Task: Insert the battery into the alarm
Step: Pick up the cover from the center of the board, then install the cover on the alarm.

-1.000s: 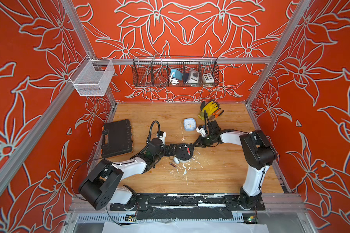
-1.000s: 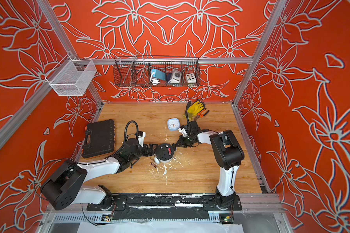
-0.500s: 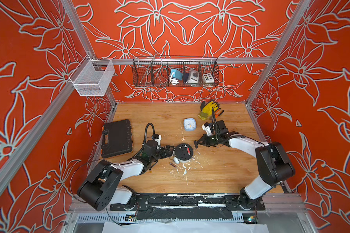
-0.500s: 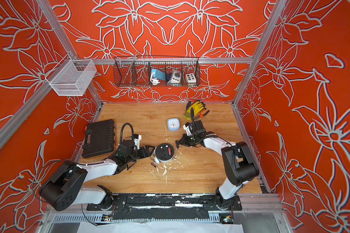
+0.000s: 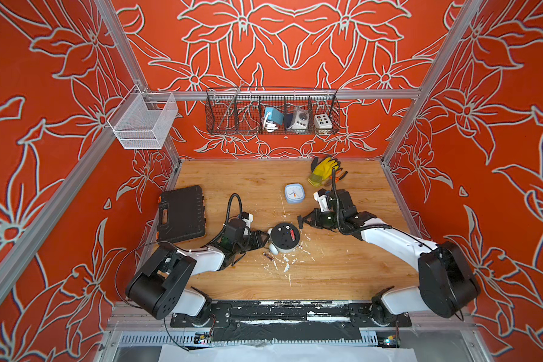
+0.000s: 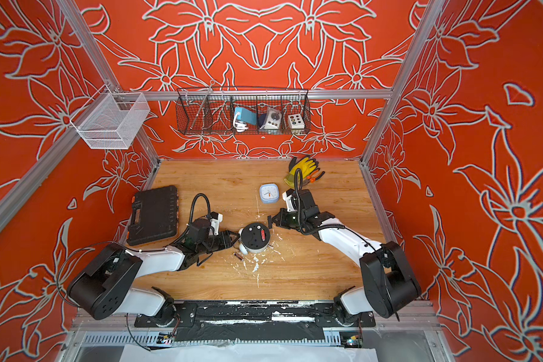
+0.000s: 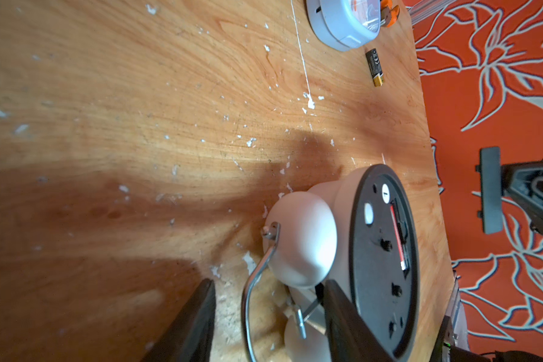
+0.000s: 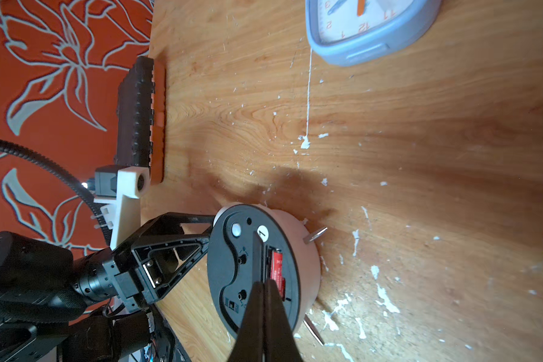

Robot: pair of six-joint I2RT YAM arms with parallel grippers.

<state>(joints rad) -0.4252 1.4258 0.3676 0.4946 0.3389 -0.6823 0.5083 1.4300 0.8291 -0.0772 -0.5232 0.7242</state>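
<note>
Alarm: round white twin-bell alarm clock (image 5: 285, 237), lay face down on the wooden tabletop (image 5: 333, 269), black back plate upward.
Battery: red cylindrical battery (image 5: 292, 234), sat in the open slot of that back plate.
Left gripper (image 7: 268, 291): jaws stood apart, straddling the alarm's wire handle (image 7: 251, 282) and one bell, clamping nothing.
Right gripper (image 5: 300, 222): fingertips pressed together, empty, hung just beside the alarm's rim.
Spare: small dark battery (image 5: 267, 256), lay loose just beside the alarm.
Elsewhere: blue square clock (image 5: 294, 193) near the right gripper; black plastic case (image 5: 181, 214) well apart.
</note>
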